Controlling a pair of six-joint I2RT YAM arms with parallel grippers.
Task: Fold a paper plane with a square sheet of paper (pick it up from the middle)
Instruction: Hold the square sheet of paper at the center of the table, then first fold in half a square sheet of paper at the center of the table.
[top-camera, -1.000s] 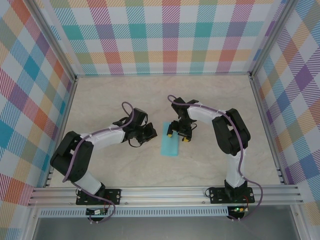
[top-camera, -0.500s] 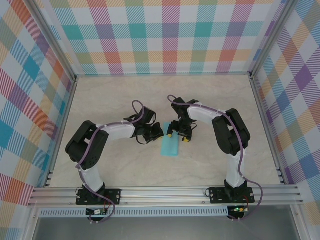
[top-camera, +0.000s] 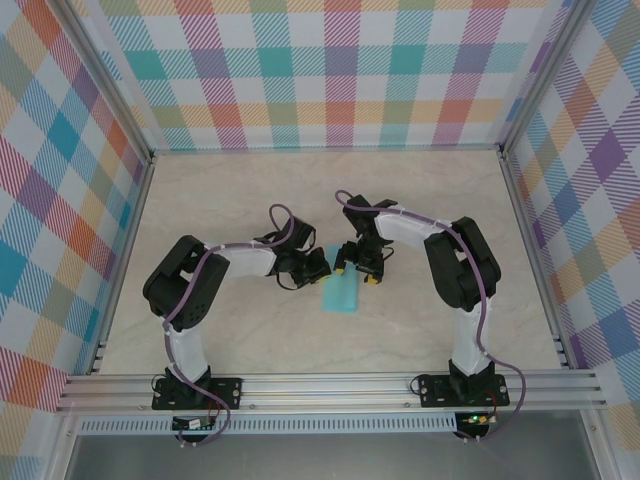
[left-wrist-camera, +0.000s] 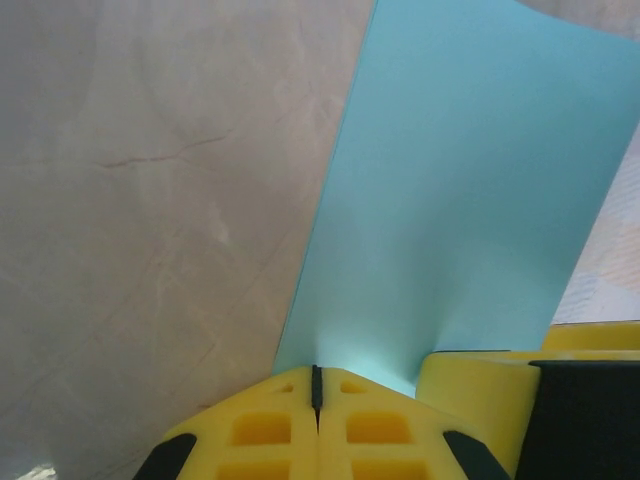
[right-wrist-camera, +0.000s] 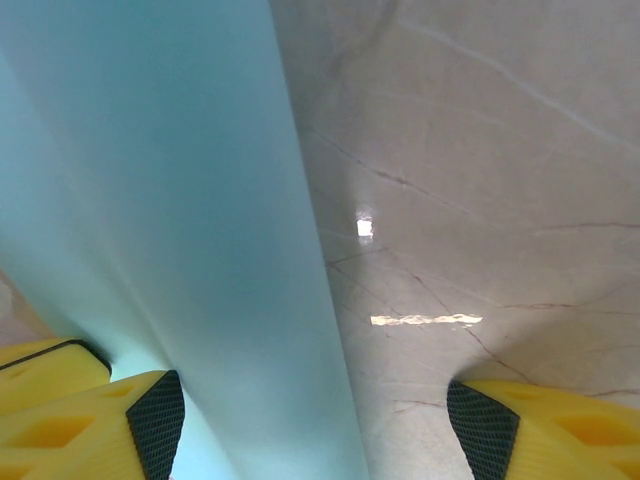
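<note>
Nearest the overhead camera, a silver aluminium frame rail carries both arm bases. From it the black-and-white left arm and black-and-white right arm reach inward over the pale marble-pattern tabletop. The left gripper and right gripper stand just beside one another near its middle. The thin teal paper sheet, folded to a narrow oblong, lies there; its far end meets the two grippers and its near end is free. In the left wrist view, the left gripper has its yellow jaws clenched, pads meeting along a thin seam, with the tips touching the near edge of the sheet. Whether paper is nipped between them cannot be told. The sheet rises away from these tips and curls at its far edge. In the right wrist view, the right gripper has its jaws released and spread wide. The sheet runs past the inner face of one finger, and bare tabletop lies before the other. Farthest back, pastel plaid-patterned walls enclose the tabletop.
</note>
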